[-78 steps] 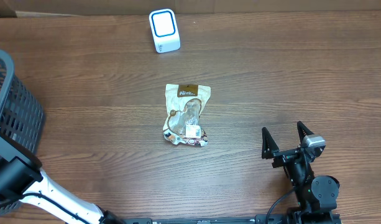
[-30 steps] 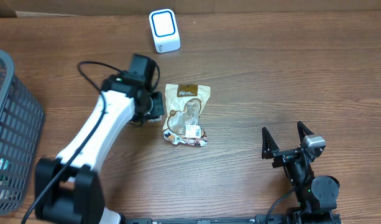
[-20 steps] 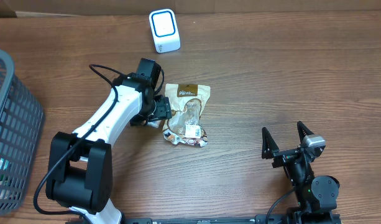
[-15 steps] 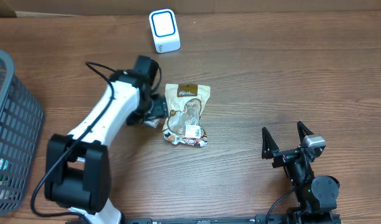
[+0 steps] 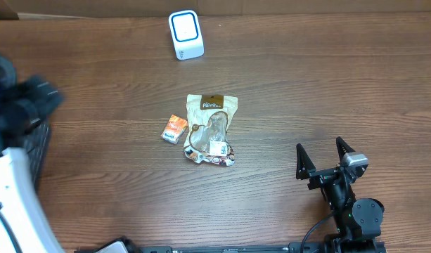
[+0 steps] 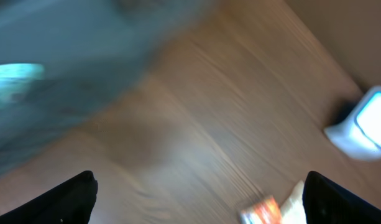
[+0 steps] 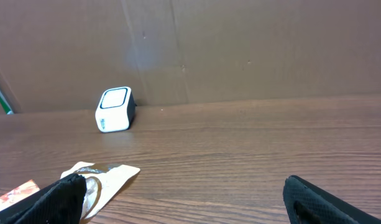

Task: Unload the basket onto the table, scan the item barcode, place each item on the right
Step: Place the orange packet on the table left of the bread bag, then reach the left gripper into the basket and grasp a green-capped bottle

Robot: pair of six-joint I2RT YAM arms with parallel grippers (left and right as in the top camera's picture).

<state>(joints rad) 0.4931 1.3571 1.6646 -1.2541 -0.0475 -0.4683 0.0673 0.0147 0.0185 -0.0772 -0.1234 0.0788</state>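
Looking down from overhead: wooden desk (image 5: pixel 327 77). White scanner (image 5: pixel 185 34) stands at upper centre, near the back edge. Snack pouch (image 5: pixel 211 128) lies flat mid-frame with a white label near its lower end. Small orange packet (image 5: pixel 174 129) lies just left of the pouch, close beside it; contact not clear. Both are well apart from the scanner. Left arm (image 5: pixel 8 190) runs up the left edge, and the left hand (image 5: pixel 29 98) is a dark smear at upper left, its opening unreadable here. A strip of dark basket (image 5: pixel 38 144) shows beside the arm. Right hand (image 5: pixel 326 156) sits at lower right, fingers spread wide with nothing between them, well clear of the pouch.

Left wrist view, heavily blurred: the left hand (image 6: pixel 199 186) shows only two dark fingertips (image 6: pixel 75 196), one in each lower corner. They are far apart, with bare desk (image 6: pixel 178 143) between and nothing gripped. Grey-teal blur of the basket (image 6: pixel 72 56) fills the upper left. Scanner (image 6: pixel 364 121) is at the right edge. Orange packet (image 6: pixel 261 213) and a corner of the pouch (image 6: pixel 296 191) lie at the bottom, right of centre.

Right wrist view: right hand (image 7: pixel 184 193) has its fingertips (image 7: pixel 66 196) at the lower corners, fully spread and empty. Pouch (image 7: pixel 100 177) is at lower left, and the orange packet (image 7: pixel 15 193) is at the far lower left. Scanner (image 7: pixel 114 109) stands left of centre against the cardboard wall (image 7: pixel 252 50).
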